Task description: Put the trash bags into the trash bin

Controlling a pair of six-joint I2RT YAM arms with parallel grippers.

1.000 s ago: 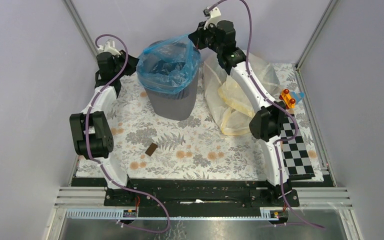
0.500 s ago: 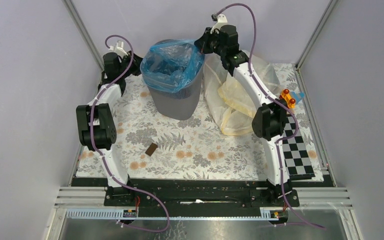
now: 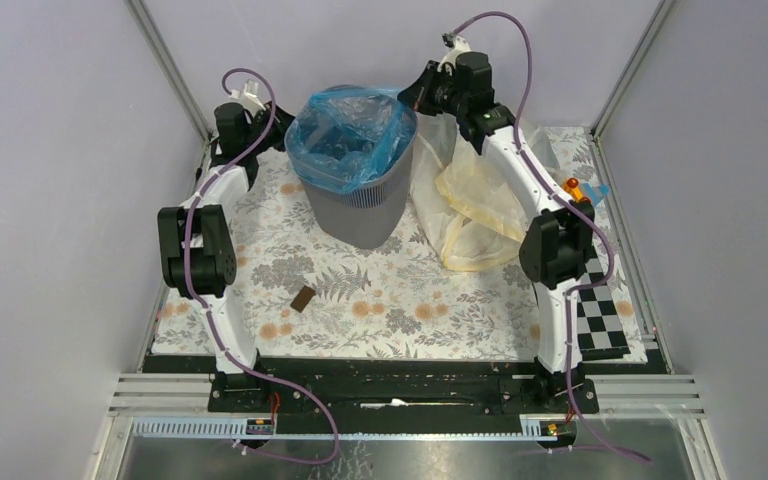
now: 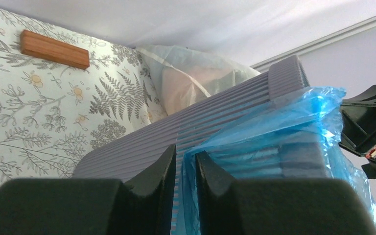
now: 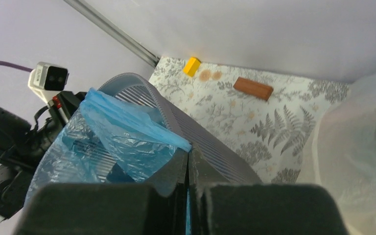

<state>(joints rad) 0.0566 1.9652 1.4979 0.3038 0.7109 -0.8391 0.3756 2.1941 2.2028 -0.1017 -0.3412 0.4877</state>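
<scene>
The dark grey mesh trash bin (image 3: 360, 205) stands at the back middle of the floral mat. A blue trash bag (image 3: 350, 135) lines its mouth and hangs over the rim. My left gripper (image 3: 280, 122) is at the bin's left rim, and in the left wrist view the gripper (image 4: 186, 161) is shut on a fold of the blue bag (image 4: 284, 142) against the bin's ribbed wall (image 4: 215, 117). My right gripper (image 3: 422, 100) is at the right rim, and in the right wrist view the gripper (image 5: 188, 161) is shut tight on the blue bag's edge (image 5: 127, 127) beside the bin (image 5: 210, 137).
Clear and yellowish bags (image 3: 470, 190) lie right of the bin under the right arm. A brown wooden block (image 3: 303, 298) lies on the mat, an orange toy (image 3: 575, 192) and a checkerboard (image 3: 595, 305) at the right. A yellow block (image 5: 192, 66) lies by the wall.
Both grippers have moved slightly to the right with the blue bag's rim. The bag's mouth is about as wide as before and the bin has shifted slightly right.
</scene>
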